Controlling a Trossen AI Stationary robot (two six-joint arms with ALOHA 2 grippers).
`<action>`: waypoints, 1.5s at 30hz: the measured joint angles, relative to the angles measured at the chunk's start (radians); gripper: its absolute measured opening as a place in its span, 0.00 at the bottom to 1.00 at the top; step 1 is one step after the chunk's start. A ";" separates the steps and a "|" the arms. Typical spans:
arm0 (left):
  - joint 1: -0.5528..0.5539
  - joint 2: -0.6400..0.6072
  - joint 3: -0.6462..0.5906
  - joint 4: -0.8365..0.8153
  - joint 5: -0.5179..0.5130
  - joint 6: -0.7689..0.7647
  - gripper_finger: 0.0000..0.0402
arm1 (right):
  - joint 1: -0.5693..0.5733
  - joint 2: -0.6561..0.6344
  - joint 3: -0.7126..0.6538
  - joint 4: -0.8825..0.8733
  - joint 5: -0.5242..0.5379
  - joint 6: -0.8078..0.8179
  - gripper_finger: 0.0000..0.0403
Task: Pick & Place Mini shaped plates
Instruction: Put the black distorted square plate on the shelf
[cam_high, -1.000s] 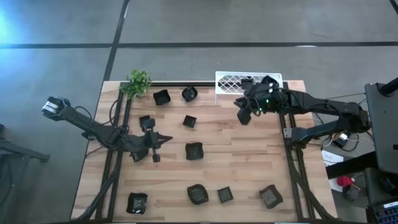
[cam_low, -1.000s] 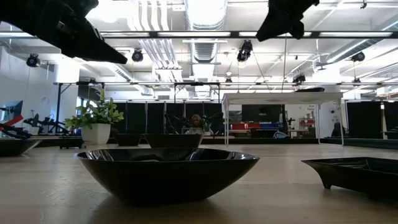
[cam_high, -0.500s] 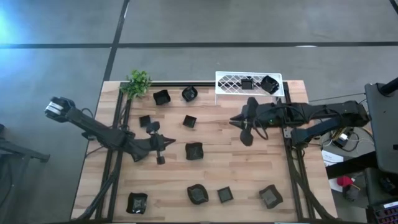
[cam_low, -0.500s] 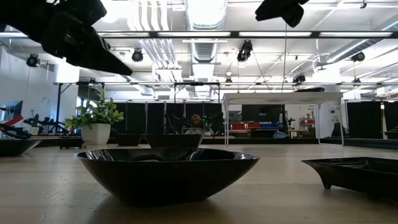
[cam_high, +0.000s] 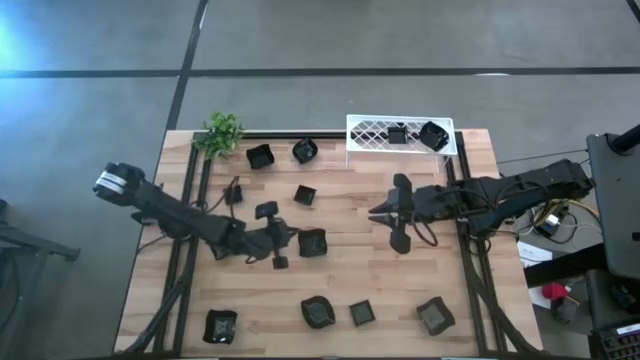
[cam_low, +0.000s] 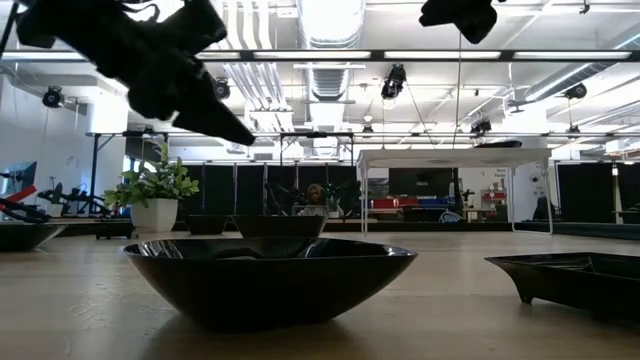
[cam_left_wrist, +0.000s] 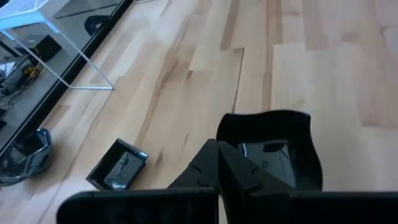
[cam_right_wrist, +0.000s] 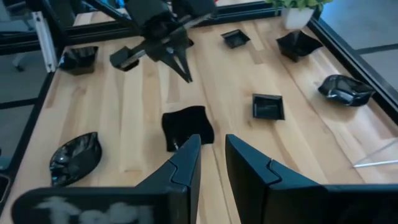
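My left claw hangs over the table with its fingers pinched together on nothing, their tips just beside the squarish dark plate at mid-table. My right claw hovers beyond that same plate, toward the white rack, its fingers parted narrowly and empty. Two plates lie in the rack. Other plates are scattered round the central one: several toward the plant, four along the table's near edge.
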 joint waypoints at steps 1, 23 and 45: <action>0.003 0.015 0.013 -0.003 0.000 0.000 0.03 | 0.005 0.000 0.000 0.000 0.000 0.000 0.18; 0.210 0.128 0.060 -0.105 0.319 -0.339 0.22 | 0.020 0.000 0.000 -0.001 0.001 -0.026 0.18; 0.249 0.201 0.075 -0.096 0.410 -0.178 0.22 | 0.020 0.000 0.000 0.000 0.002 -0.048 0.18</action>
